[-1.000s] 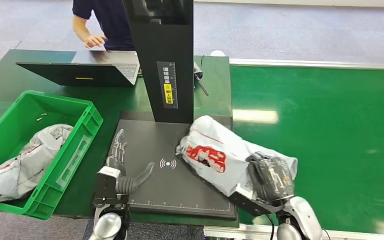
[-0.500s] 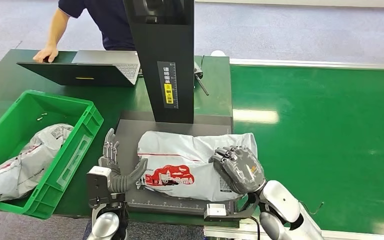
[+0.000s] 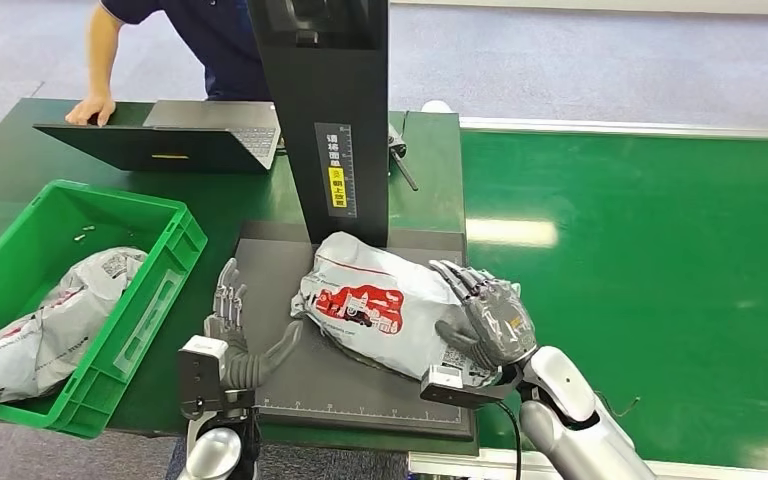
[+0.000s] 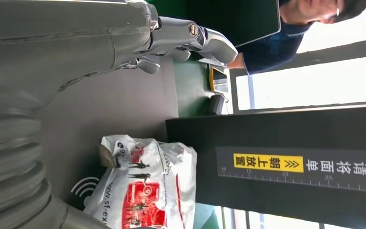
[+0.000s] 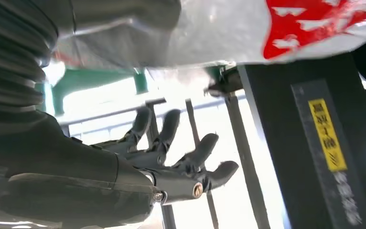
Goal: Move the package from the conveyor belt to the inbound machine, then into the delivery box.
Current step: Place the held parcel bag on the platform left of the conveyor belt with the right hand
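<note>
Package (image 3: 380,305) on the dark scan plate (image 3: 270,270) of the inbound machine, lying tilted with its far end against the foot of the black column (image 3: 325,120). Your right hand (image 3: 485,320) is open at its near right end, fingers spread over the top of the bag and thumb at the near side. Your left hand (image 3: 240,335) stands just beside the bag's left end, fingers apart and upright, thumb reaching toward the bag; the head view cannot settle whether the thumb touches it, and it grips nothing.

Left of your left hand the plate's edge gives way to a strip of green tabletop (image 3: 210,205), then the near wall of the green delivery box (image 3: 145,310), which sits at the tabletop's left corner with another grey-white parcel (image 3: 50,320) inside. Right of your right hand the plate ends at the broad green conveyor belt (image 3: 640,270), with bare room across it.

Beyond the column a laptop (image 3: 175,135) stands open on the tabletop, and a person (image 3: 185,40) leans with a hand (image 3: 90,108) on it. The column rises directly beyond the bag, blocking the way forward. Grey floor (image 3: 580,60) stretches beyond the belt.
</note>
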### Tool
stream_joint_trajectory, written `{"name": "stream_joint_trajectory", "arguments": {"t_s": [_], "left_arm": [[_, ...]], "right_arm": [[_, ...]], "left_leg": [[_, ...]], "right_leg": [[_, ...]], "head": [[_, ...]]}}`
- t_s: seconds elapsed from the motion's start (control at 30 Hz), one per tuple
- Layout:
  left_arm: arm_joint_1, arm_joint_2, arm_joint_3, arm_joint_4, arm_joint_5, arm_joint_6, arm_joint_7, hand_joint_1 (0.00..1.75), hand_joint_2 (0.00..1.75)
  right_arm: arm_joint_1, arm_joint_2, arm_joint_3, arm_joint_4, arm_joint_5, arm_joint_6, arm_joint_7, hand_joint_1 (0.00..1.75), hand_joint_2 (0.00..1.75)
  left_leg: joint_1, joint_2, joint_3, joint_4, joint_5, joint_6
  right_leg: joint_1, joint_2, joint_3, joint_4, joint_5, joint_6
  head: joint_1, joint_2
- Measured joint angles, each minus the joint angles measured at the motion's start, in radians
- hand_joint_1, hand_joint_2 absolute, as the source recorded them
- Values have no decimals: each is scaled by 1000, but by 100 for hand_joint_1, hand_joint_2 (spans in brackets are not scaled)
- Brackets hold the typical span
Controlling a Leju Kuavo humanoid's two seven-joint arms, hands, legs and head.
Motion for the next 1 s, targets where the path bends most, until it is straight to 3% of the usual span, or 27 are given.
{"name": "stream_joint_trajectory", "arguments": {"t_s": [0.2, 0.3, 0.47, 0.67, 0.83, 1.0], "left_arm": [[0, 10, -21, -5, -19, -30, -2, 0, 175], [1, 24, -53, -10, -95, -63, -3, 0, 175], [-7, 49, -133, -9, -401, -46, 45, 0, 175], [-59, 64, -265, 48, -751, -2, 102, 0, 175], [-147, 63, -382, 186, -1009, -18, 282, 0, 175], [-224, 29, -406, 329, -1051, -66, 504, 0, 175]], "right_arm": [[18, 27, -47, 48, -148, 22, -112, 0, 175], [49, 36, -76, 23, -170, -71, -169, 0, 175], [119, 39, -127, -105, -215, -204, -198, 0, 175], [209, 41, -214, -291, -277, -288, -228, 0, 175], [256, 55, -287, -385, -319, -305, -249, 0, 175], [339, 82, -346, -462, -285, -319, -248, 0, 175]], "left_leg": [[0, 0, 0, 0, 0, 0], [0, 0, 0, 0, 0, 0], [-1, 0, 0, 0, 0, 0], [-1, 0, 0, 0, 0, 0], [-1, 0, 1, 0, 0, 0], [-1, -2, 1, 0, 0, 1]], "right_leg": [[0, 0, 0, 0, 0, 0], [0, 0, 0, 0, 0, 0], [0, 0, -1, 0, 0, 0], [-1, 0, -1, 0, 0, 0], [-1, 0, 0, 0, 0, 1], [-1, -2, 1, 0, 0, 1]], "head": [[0, 0], [0, 0], [0, 0], [0, 0], [0, 0], [0, 0]]}}
